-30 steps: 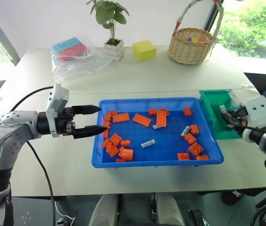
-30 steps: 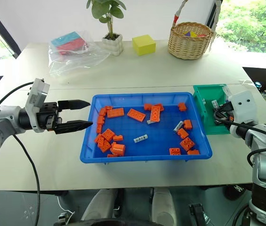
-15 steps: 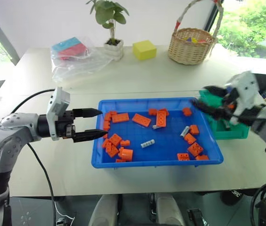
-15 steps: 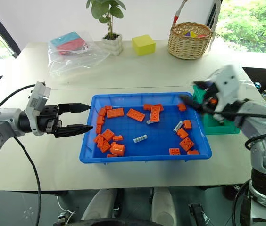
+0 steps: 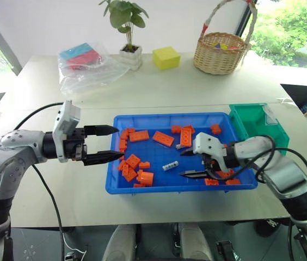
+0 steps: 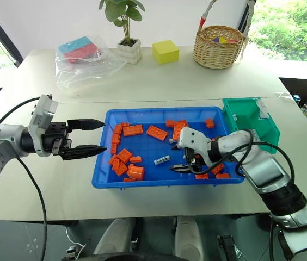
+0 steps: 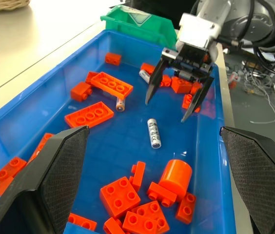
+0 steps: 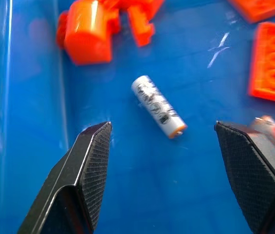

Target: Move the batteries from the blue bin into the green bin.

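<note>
1. Reaching into the near part of the blue bin (image 5: 142,189) with the right jaws (image 5: 185,163), spread wide and holding nothing.
2. Lying flat on the blue floor just ahead of those jaws, lined up with the gap between them but not touched: one silvery battery (image 8: 158,113). Not picked up yet.
3. Hanging at the left wall of the blue bin: the left jaws (image 5: 112,141), open too, empty, pointing in over the edge.
4. Sitting a bit farther in, mixed up with the orange bricks (image 5: 163,138): a small battery (image 7: 120,104) right next to a flat brick, and a third battery (image 7: 145,74) close by the right jaws on their far side.
5. Standing past the right end of the blue bin, just beside it on the tabletop: the green bin (image 5: 254,122). Cannot tell if anything is inside it.
6. Judging from all that: at least three batteries left to carry over, one at a time. Looks like the next job is closing on the middle battery, lifting it, and taking it across to the green bin.
</note>
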Robot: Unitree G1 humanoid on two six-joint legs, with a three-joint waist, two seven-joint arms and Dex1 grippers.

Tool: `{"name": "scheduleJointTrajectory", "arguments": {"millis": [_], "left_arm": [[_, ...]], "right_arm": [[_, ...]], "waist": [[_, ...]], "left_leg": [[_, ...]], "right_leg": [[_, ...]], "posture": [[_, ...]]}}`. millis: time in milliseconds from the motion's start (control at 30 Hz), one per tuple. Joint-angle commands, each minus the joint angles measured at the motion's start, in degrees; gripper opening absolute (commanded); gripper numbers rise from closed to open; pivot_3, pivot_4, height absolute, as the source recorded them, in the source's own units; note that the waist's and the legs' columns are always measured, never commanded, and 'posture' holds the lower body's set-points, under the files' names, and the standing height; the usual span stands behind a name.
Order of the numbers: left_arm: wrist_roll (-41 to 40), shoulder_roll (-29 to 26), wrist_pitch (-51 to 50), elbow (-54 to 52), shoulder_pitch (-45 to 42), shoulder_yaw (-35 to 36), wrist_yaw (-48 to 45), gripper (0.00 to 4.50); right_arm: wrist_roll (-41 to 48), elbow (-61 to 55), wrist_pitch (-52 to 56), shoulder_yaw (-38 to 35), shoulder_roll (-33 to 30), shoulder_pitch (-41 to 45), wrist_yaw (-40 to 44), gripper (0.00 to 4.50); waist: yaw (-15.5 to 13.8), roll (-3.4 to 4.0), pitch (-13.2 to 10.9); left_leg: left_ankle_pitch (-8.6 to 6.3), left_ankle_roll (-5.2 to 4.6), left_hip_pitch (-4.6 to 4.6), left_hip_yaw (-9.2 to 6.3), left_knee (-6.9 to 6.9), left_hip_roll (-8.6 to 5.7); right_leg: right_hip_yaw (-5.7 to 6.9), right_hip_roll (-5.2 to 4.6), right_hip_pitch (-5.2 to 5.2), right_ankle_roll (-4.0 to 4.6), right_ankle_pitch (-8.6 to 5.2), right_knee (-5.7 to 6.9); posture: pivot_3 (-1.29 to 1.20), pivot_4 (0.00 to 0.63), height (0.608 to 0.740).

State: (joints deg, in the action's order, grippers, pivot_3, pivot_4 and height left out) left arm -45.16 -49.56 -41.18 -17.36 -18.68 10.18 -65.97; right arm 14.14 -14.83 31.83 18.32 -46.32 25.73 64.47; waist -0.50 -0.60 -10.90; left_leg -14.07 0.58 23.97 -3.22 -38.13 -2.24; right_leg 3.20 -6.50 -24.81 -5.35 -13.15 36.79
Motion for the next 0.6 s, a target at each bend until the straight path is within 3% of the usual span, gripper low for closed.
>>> {"name": "scheduleJointTrajectory", "arguments": {"millis": [33, 367, 467, 600], "left_arm": [[-0.14, -0.91, 0.71, -1.11, -0.43, 1.29, 0.17, 4.50], [-0.58, -0.81, 0.42, -0.91, -1.09, 1.41, 0.53, 4.50], [-0.65, -0.63, 0.28, -0.89, -1.60, 1.14, 0.75, 4.50], [-0.85, -0.75, 0.07, -1.14, -1.69, 1.08, 0.87, 4.50]], "right_arm": [[-1.64, 1.12, -2.66, 1.79, 1.32, 1.97, 1.47, 3.45], [-6.11, 7.63, -5.39, 5.42, 6.12, 5.11, 1.76, 3.45], [-7.34, 9.79, -6.43, 5.22, 6.88, 5.54, 1.33, 2.59], [-6.28, 8.59, -5.74, 3.21, 6.37, 5.24, 1.64, 0.67]], "waist": [[-0.05, 0.00, 0.00], [-0.08, -0.01, 0.00], [-0.08, -0.01, 0.00], [-0.12, -0.01, -0.01]], "left_leg": [[0.00, 0.00, 0.00, 0.00, 0.00, 0.00], [0.00, 0.00, 0.00, 0.00, 0.00, -0.01], [0.00, 0.01, -0.01, 0.00, 0.00, -0.01], [0.00, 0.01, -0.02, 0.00, 0.00, -0.01]], "right_leg": [[0.00, 0.00, 0.00, -0.01, 0.00, 0.00], [0.00, 0.00, 0.00, -0.09, 0.06, 0.00], [0.00, 0.00, 0.00, -0.09, 0.06, 0.00], [0.00, 0.00, 0.00, -0.10, 0.06, 0.00]], "posture": [[0.00, 0.150, 0.702], [0.00, 0.150, 0.702], [0.00, 0.150, 0.702], [0.00, 0.150, 0.702]]}}
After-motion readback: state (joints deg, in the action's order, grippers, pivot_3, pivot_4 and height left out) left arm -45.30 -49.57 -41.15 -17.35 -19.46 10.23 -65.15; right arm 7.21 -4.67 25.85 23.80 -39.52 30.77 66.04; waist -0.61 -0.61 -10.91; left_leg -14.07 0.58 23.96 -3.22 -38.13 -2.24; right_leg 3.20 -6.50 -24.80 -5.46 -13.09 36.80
